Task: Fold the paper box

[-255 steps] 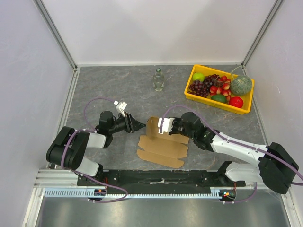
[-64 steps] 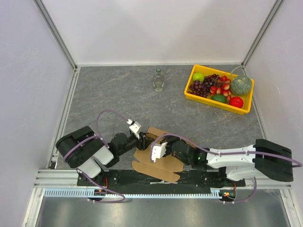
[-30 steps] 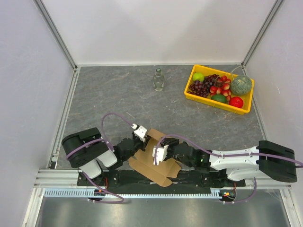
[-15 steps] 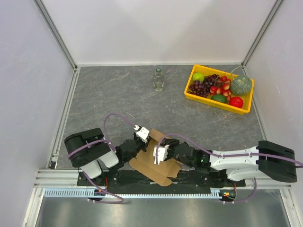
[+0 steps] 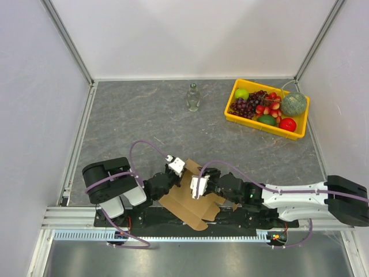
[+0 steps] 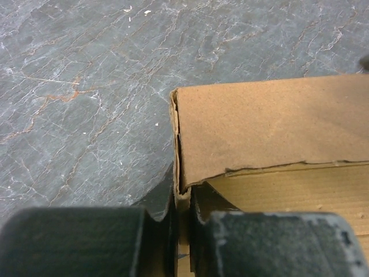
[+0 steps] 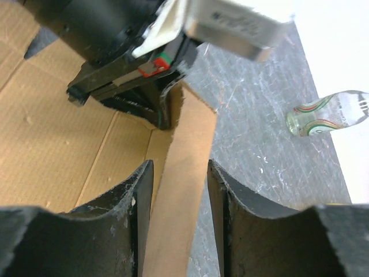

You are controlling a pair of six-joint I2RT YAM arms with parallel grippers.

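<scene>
Left gripper (image 6: 182, 214) jaws closed tight on an upturned wall edge of the paper box (image 6: 271, 124). Right gripper (image 7: 180, 190) jaws part-open, straddling a raised flap (image 7: 185, 144), with a gap at one finger. Box lies mostly flat at the near edge of the table (image 5: 144, 127), between both arms.

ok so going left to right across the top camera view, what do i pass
left gripper → paper box → yellow fruit tray. Left out: the right gripper and the glass bottle, which both sit within the box's width, so their place in the order is unclear.
</scene>
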